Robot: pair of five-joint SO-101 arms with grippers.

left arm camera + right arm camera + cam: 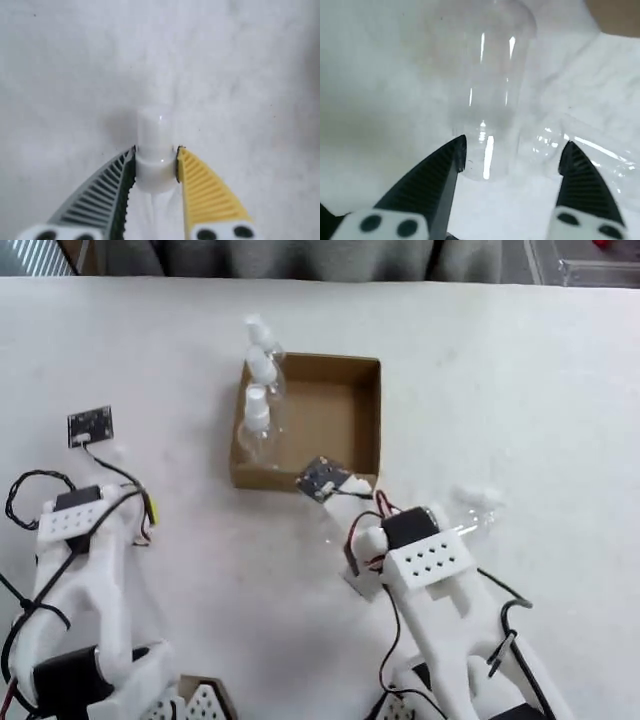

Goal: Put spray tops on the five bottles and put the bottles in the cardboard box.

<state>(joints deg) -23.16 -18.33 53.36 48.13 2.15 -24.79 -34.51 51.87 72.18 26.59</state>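
Spray top [156,142] clamped betw. L fingers [192,180], white desk [75,60] beyond. R fingers [437,172] apart, clear bottle [487,90] just past their tips.

five clear bottles [258,335] [263,370] [256,418] [490,100] [600,155], three of them capped, two separate spray tops [156,150], one cardboard box [330,360], two arms [85,570] [440,590].

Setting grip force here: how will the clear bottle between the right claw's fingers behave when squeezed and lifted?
The clear bottle looks empty and thin-walled, so it is probably light and may dent under a hard squeeze. Its glossy side could slip in the right claw, which is open. Being round, it would likely roll once on its side.
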